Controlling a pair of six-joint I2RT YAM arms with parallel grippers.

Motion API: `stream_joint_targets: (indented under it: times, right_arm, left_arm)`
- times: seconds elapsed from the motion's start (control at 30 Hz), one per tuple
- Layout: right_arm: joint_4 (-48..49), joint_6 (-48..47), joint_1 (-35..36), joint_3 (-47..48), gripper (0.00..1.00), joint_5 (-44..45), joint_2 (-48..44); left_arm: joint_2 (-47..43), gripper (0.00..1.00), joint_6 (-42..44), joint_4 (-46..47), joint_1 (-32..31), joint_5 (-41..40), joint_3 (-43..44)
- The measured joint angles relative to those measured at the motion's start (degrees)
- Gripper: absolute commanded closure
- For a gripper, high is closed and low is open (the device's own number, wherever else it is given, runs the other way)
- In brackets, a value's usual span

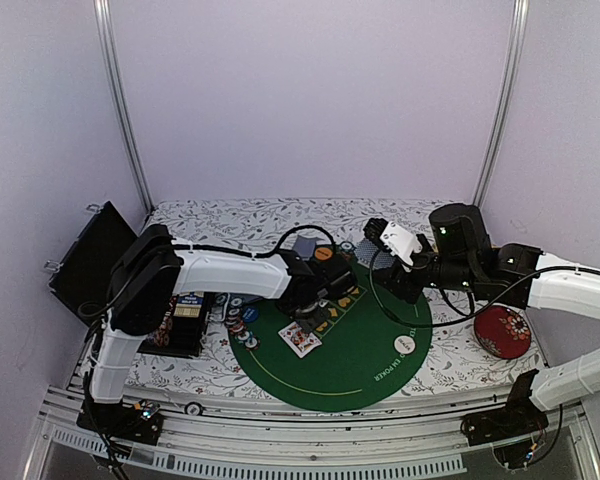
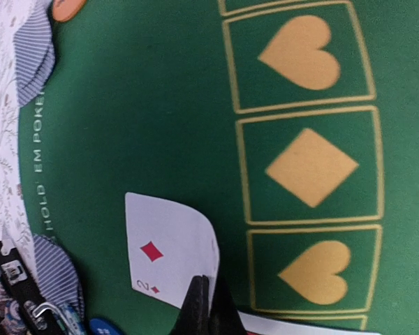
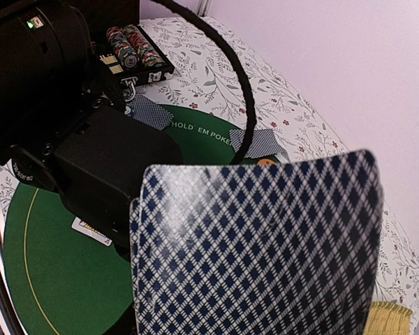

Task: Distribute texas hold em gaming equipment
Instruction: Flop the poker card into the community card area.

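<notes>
Held cards: stack of cards (image 3: 258,251), checked blue backs facing the wrist camera, clamped in the right gripper (image 1: 398,250) above the far right part of the green mat (image 1: 360,370).
Face-up card: two of diamonds (image 2: 171,244), bent, just over the mat, left of centre, beside the printed suit boxes.
Left gripper (image 2: 202,287): jaws pressed together, holding that card by its edge.
Face-down card (image 1: 305,245): at the mat's far rim.
Discs: orange disc (image 1: 323,254) on the far side, white disc (image 1: 405,345) on the near right.
Poker chips (image 1: 240,325): along the mat's left rim.
Red dish (image 1: 502,330): right of the mat, apart.
</notes>
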Motion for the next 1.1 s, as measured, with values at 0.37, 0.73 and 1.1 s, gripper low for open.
stream_joint_targets:
  times: [0.37,0.73,1.1]
  right_arm:
    - [-0.7,0.0,-0.8,-0.7,0.56,0.6,-0.7]
    - [-0.7,0.0,-1.1,-0.7,0.55,0.6,-0.8]
    - [-0.7,0.0,-1.4,-0.7,0.56,0.6,-0.8]
  left_arm:
    - [0.0,1.0,-0.1,1.6,-1.7,5.1,0.1]
    - [2.1,1.0,-0.7,1.1,-2.6,8.2,3.9]
    - [2.4,0.66,-2.2,-0.4,-2.7,10.7,4.3]
